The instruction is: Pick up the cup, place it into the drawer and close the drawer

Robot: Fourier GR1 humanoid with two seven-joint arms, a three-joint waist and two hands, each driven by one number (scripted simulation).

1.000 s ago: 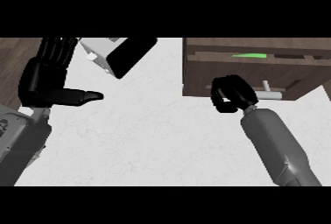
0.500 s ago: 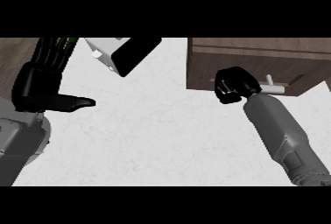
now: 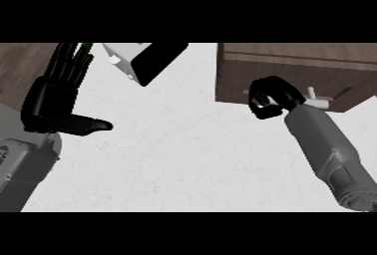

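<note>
Two hands: left hand (image 3: 52, 102) straight-fingered, right hand (image 3: 271, 94) curled, empty, at drawer (image 3: 294, 74) front.

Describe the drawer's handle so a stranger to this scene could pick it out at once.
Start at the brown wooden drawer unit at the upper right of the white counter. Along its lower front edge, just right of the curled right hand, a small white handle sticks out. It is the only pale piece against that dark wood.

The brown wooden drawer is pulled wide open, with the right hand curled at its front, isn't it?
Not open: the head view shows the brown wooden drawer shut, no inside visible. The black right hand is curled at its front.
</note>
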